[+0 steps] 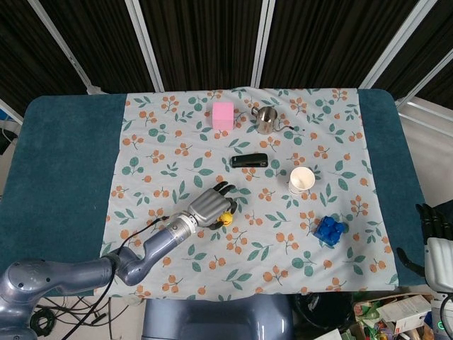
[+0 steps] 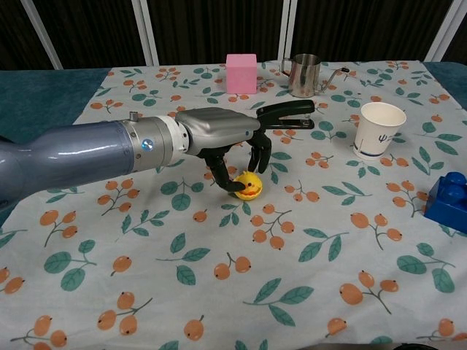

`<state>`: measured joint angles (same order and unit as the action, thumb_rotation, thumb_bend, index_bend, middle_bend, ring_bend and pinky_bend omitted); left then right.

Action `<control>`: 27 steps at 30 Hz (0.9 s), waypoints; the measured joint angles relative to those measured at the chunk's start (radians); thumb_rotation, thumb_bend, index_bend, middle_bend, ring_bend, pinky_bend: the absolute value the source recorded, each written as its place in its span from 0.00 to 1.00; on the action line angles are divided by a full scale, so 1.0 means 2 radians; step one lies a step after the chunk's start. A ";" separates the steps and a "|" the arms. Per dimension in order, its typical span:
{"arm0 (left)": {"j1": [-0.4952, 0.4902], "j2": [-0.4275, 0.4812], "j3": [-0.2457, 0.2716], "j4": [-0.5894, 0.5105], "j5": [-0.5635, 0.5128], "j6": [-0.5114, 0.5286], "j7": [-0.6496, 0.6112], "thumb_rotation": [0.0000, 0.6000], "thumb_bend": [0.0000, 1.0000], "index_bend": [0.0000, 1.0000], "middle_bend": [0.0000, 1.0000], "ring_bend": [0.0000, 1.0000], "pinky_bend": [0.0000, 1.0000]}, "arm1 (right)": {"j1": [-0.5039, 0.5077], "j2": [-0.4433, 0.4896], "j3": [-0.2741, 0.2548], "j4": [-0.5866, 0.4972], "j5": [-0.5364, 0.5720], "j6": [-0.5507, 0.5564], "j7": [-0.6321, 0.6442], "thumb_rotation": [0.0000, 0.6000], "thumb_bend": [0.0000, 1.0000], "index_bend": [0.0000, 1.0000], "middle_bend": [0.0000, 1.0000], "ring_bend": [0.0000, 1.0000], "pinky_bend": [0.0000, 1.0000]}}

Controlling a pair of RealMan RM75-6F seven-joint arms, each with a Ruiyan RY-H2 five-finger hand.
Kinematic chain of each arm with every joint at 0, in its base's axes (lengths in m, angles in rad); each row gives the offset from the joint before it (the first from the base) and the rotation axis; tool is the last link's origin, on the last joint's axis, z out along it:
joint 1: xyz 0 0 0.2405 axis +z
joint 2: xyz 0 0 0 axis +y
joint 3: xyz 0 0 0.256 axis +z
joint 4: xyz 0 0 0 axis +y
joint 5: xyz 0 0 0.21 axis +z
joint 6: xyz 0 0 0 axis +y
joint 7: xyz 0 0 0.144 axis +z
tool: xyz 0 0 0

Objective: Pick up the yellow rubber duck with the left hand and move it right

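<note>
The yellow rubber duck [image 2: 249,186] is tipped onto its side on the floral cloth, small in the head view [image 1: 226,218]. My left hand [image 2: 219,135] [image 1: 209,205] is cupped over it from the left. The thumb tip presses the duck's left side and the other fingers curl over its top, so the hand pinches the duck. My right hand [image 1: 433,225] hangs off the table's right edge with straight fingers and holds nothing.
A black stapler [image 2: 288,114] lies just behind the left hand. To the right stand a white paper cup [image 2: 381,130] and a blue block [image 2: 449,200]. A pink cube [image 2: 241,73] and a metal pitcher [image 2: 304,75] stand at the back.
</note>
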<state>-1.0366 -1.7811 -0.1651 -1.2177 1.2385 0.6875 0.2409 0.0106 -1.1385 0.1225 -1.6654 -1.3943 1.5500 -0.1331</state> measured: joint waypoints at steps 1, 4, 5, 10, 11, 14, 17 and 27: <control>-0.001 -0.001 0.001 0.001 -0.001 -0.001 0.002 1.00 0.26 0.29 0.31 0.01 0.07 | 0.000 0.000 0.000 0.000 0.000 0.000 0.000 1.00 0.17 0.07 0.06 0.09 0.16; -0.003 -0.001 0.003 0.003 -0.005 -0.005 0.013 1.00 0.24 0.19 0.22 0.00 0.05 | 0.000 0.000 0.000 0.000 0.000 0.000 0.001 1.00 0.17 0.07 0.06 0.09 0.17; -0.004 -0.002 0.004 0.004 -0.008 -0.007 0.017 1.00 0.23 0.17 0.21 0.00 0.05 | 0.000 0.000 0.000 0.001 0.000 0.000 0.001 1.00 0.17 0.07 0.06 0.09 0.17; -0.006 0.002 -0.001 -0.005 -0.019 -0.005 0.024 1.00 0.22 0.15 0.18 0.00 0.05 | 0.000 0.000 0.000 0.001 0.000 0.000 0.001 1.00 0.17 0.07 0.06 0.09 0.16; -0.006 0.004 -0.004 -0.010 -0.020 -0.002 0.025 1.00 0.22 0.15 0.17 0.00 0.05 | 0.000 0.000 0.000 0.001 0.000 -0.001 0.001 1.00 0.17 0.07 0.06 0.09 0.16; -0.005 0.015 -0.010 -0.025 -0.021 0.010 0.027 1.00 0.22 0.15 0.16 0.00 0.05 | 0.000 0.000 0.000 0.001 0.000 -0.001 0.001 1.00 0.17 0.07 0.06 0.09 0.16; -0.001 0.031 -0.017 -0.047 -0.020 0.025 0.030 1.00 0.22 0.15 0.15 0.00 0.05 | 0.000 0.000 -0.001 0.001 0.000 -0.001 0.000 1.00 0.17 0.07 0.06 0.09 0.16; 0.030 0.150 -0.026 -0.177 -0.010 0.075 0.041 1.00 0.22 0.13 0.10 0.00 0.04 | 0.000 -0.001 0.000 0.000 -0.001 0.001 -0.004 1.00 0.17 0.07 0.06 0.09 0.16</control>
<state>-0.9757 -1.4812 -0.2178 -1.5716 1.2184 0.8371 0.3234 0.0107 -1.1397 0.1217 -1.6663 -1.3960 1.5516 -0.1402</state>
